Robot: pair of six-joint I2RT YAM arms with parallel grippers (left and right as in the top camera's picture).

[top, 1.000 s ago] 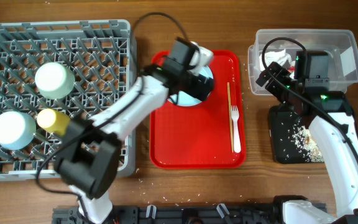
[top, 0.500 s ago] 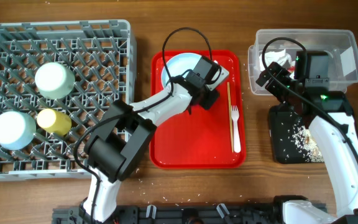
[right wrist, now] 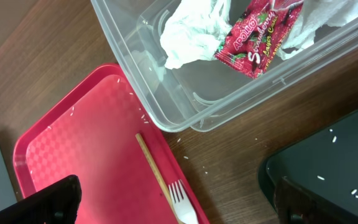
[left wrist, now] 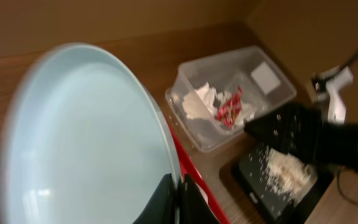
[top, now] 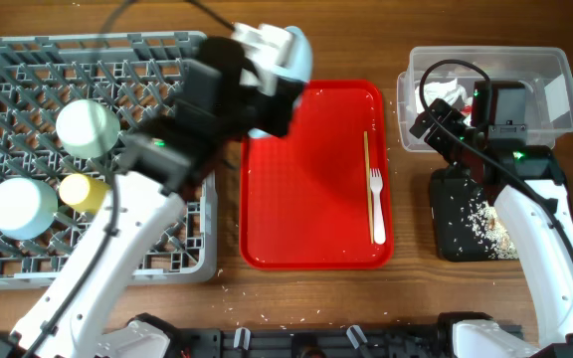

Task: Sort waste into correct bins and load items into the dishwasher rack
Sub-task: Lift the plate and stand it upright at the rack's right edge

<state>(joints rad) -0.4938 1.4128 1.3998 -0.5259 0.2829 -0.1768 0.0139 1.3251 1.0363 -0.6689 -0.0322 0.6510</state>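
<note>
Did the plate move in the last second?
Yes. The plate, pinched by the left gripper, has left the floor of the red tray and now hangs past its top-left corner, toward the rack.

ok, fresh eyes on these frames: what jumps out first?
The left end effector holds the white plate by its rim, up between the grey rack and the red tray. On that tray lie chopsticks and a fork; the red snack wrapper sits in the clear tub.
</note>
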